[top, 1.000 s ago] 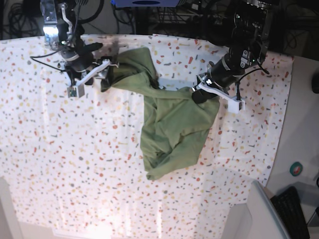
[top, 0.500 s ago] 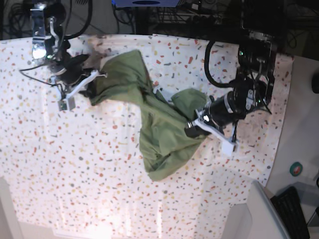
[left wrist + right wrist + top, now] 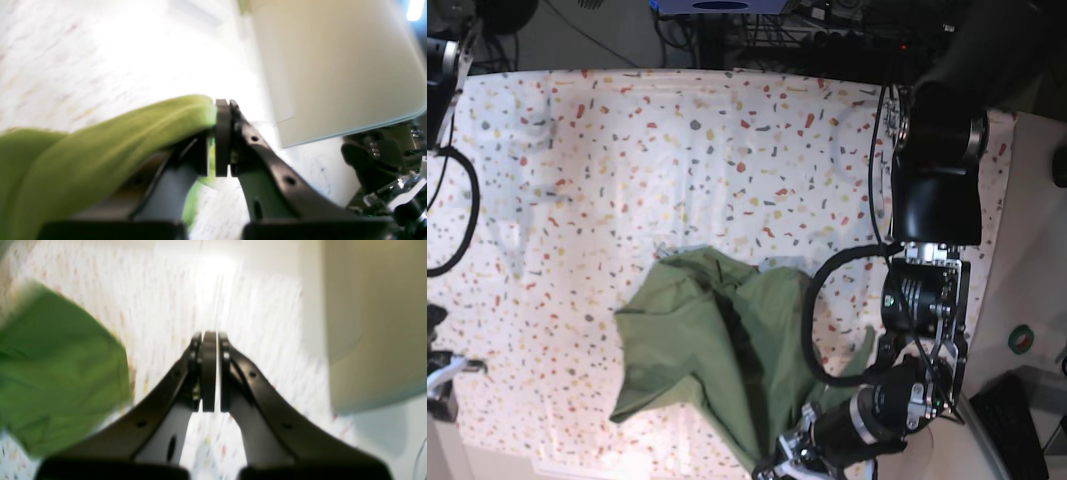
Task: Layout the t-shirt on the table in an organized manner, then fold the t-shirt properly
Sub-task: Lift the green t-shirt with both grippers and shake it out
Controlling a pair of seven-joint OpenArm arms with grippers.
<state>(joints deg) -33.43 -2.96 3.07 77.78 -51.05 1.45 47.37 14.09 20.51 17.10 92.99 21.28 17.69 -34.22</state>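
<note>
The table (image 3: pixel 627 130), covered by a white cloth flecked with red, orange, yellow and grey, fills most of the base view; its far half lies bare, and a plain pale surface borders it on one side. Dark cables and equipment are seen along the far edge of the cloth, and a large pale curved object, too blurred to identify, is seen in both wrist views. The t-shirt (image 3: pixel 717 345), olive green and heavily creased, lies bunched and doubled over itself on the near half of the cloth, with one end drawn toward the near edge. That end is clamped between the closed jaws of the left gripper (image 3: pixel 223 138), as the left wrist view shows, the fabric running away from the pads in a taut band. The right gripper (image 3: pixel 209 371) is closed on nothing, its pads pressed together over bare cloth with the t-shirt lying off to one side, apart from it. The layout step is judged to be in hand and far from complete, since no sleeve, hem or collar is spread flat. For the next move, a second corner of the garment would need to be taken by the empty gripper, so that the fabric can be stretched between both arms and laid down flat.
</note>
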